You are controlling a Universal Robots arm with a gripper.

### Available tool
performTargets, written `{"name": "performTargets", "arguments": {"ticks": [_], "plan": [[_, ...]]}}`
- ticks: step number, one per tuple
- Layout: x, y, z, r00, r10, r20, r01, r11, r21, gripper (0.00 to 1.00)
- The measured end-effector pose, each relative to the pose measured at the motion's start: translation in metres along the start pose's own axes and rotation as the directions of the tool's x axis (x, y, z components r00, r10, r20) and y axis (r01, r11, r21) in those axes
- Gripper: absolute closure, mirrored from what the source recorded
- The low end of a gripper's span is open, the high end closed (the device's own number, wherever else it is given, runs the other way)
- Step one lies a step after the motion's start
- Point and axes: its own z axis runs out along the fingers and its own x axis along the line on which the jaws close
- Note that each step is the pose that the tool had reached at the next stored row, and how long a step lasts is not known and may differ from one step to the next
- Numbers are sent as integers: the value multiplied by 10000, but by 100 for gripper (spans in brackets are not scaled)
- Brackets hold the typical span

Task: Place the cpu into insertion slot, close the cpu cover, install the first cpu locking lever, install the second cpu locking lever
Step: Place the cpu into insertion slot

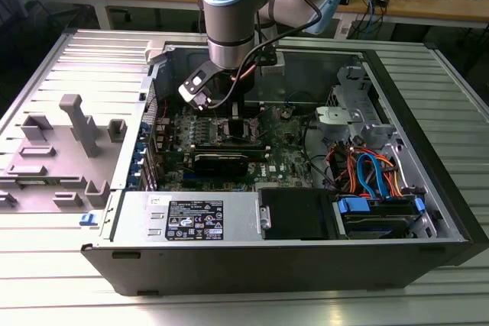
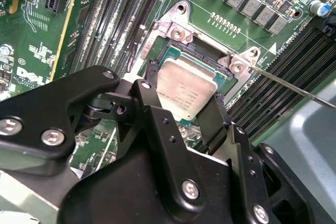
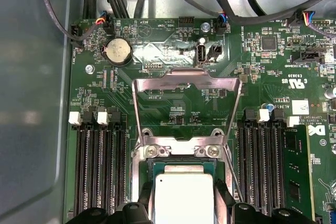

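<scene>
Black two-fingered gripper (image 2: 185, 98), closest to the lens in the second wrist view, has its jaws drawn in to chip width. As far as I can judge they press against two opposite edges of the cpu (image 3: 184, 198), a flat square chip with a dull silver-grey metal top. The chip lies level over the insertion slot (image 3: 178, 168), a square socket with a dark rim and silvery brackets on the green board. Whether it is fully seated or just above, I cannot tell. Gripping by the edges probably keeps the chip flat and its faces untouched.

The cpu cover (image 3: 186, 81), a thin silvery frame with a large window, stands swung up beyond the socket, leaving the opening free from above. A thin steel wire lever (image 2: 294, 88) slants away beside one bracket, unlatched.

Banks of long black memory slots (image 3: 100, 166) flank the socket on both finger sides, so the jaws have little room to spread. In the exterior view the grey-and-blue arm (image 1: 229, 13) drops into the open dark computer case (image 1: 267, 265), whose walls are well apart from the wrist.
</scene>
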Motion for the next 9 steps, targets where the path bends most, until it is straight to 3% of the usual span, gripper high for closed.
{"name": "performTargets", "arguments": {"ticks": [9], "plan": [[1,0,3,10000,2,-4,-2,10000,-2,45]]}}
